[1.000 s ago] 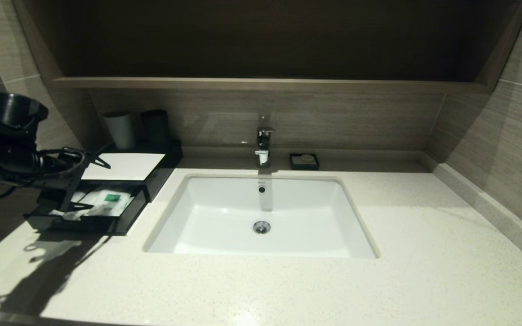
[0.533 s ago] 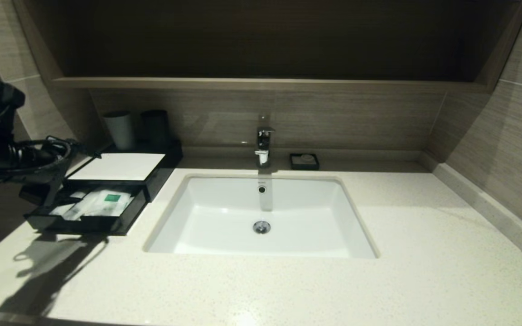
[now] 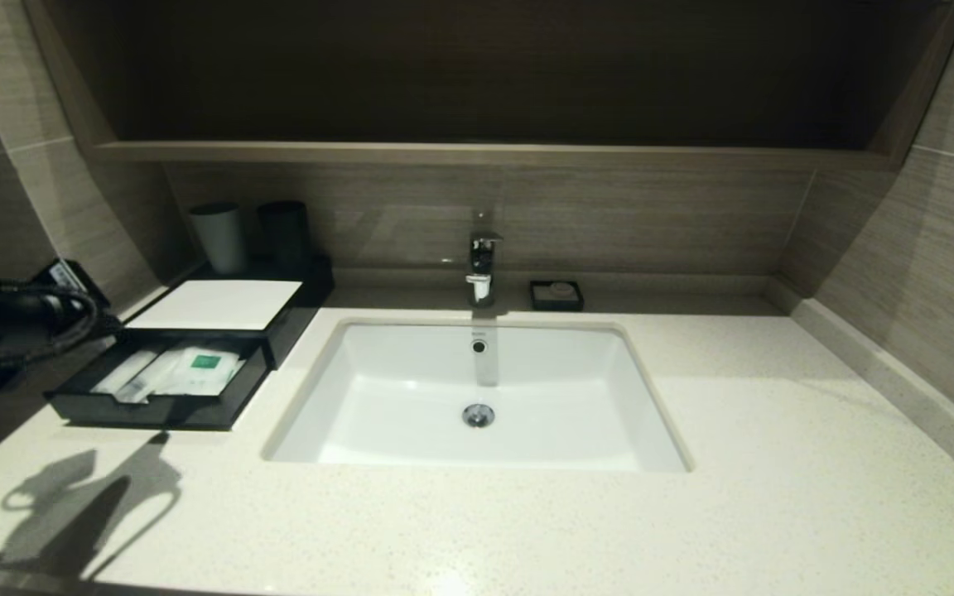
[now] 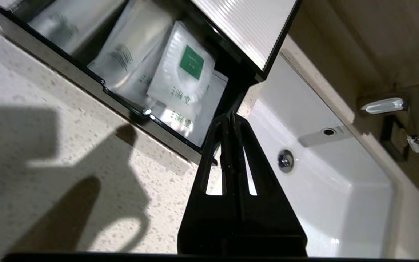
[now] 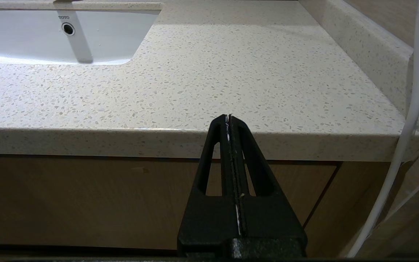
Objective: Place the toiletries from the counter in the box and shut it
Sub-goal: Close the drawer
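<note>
In head view the left arm is cut off at the frame edge, its tool tip not seen. Left wrist view shows the left tool [image 4: 230, 118] pressed together, holding nothing, above the drawer's front corner near the sink [image 4: 340, 189]. The box [image 3: 220, 305] stands on the tabletop [image 3: 527, 530] w/ drawer pulled out; sachet [image 4: 186, 72] w/ green mark and other packets lie inside, print too small to read. Right tool [image 5: 229, 120], only in right wrist view, is pressed together, parked near the tabletop's edge.

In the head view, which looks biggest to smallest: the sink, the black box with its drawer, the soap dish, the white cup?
1. Sink.
2. Black box.
3. White cup.
4. Soap dish.
</note>
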Robot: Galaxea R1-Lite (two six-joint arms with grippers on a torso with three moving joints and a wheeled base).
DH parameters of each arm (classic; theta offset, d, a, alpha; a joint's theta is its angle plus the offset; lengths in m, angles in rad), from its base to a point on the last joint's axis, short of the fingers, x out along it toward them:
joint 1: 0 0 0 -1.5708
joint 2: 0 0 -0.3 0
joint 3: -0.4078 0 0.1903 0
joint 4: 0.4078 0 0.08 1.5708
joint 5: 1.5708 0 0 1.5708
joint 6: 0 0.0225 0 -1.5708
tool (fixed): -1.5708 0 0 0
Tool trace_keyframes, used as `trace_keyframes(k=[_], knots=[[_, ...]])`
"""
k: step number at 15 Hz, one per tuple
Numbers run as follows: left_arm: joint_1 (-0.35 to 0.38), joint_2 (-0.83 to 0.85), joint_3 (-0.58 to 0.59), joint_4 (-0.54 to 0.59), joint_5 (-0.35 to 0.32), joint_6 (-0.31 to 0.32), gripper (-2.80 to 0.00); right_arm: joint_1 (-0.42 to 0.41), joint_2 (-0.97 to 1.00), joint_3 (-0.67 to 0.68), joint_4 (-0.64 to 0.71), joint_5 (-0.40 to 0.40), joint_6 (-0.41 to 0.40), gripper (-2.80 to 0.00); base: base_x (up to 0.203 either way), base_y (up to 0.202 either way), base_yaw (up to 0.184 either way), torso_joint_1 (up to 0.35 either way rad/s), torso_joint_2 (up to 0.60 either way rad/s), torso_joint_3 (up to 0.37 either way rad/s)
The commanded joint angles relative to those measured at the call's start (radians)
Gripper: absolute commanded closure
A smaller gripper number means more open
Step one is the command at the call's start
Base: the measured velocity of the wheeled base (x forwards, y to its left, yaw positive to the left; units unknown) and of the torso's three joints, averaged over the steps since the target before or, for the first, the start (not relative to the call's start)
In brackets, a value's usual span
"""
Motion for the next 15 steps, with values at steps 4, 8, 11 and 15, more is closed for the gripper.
trace_keyframes(k=[4, 8, 11, 15], knots=[[0.033, -0.084, 0.129, -0.097, 0.011, 0.238, 0.00, 0.000, 0.000, 0.000, 0.000, 0.000, 0.000, 0.00, 0.000, 0.000, 0.000, 0.000, 0.00, 0.000], [0.101, -0.118, 0.187, -0.178, -0.001, 0.429, 0.00, 0.000, 0.000, 0.000, 0.001, 0.000, 0.000, 0.00, 0.000, 0.000, 0.000, 0.000, 0.00, 0.000], [0.106, -0.127, 0.221, -0.180, -0.006, 0.438, 0.00, 0.000, -0.001, 0.000, 0.000, 0.000, 0.000, 0.00, 0.000, 0.000, 0.000, 0.000, 0.00, 0.000], [0.106, -0.133, 0.302, -0.182, -0.014, 0.485, 0.00, 0.000, 0.000, 0.000, 0.000, 0.000, 0.000, 0.00, 0.000, 0.000, 0.000, 0.000, 0.00, 0.000]])
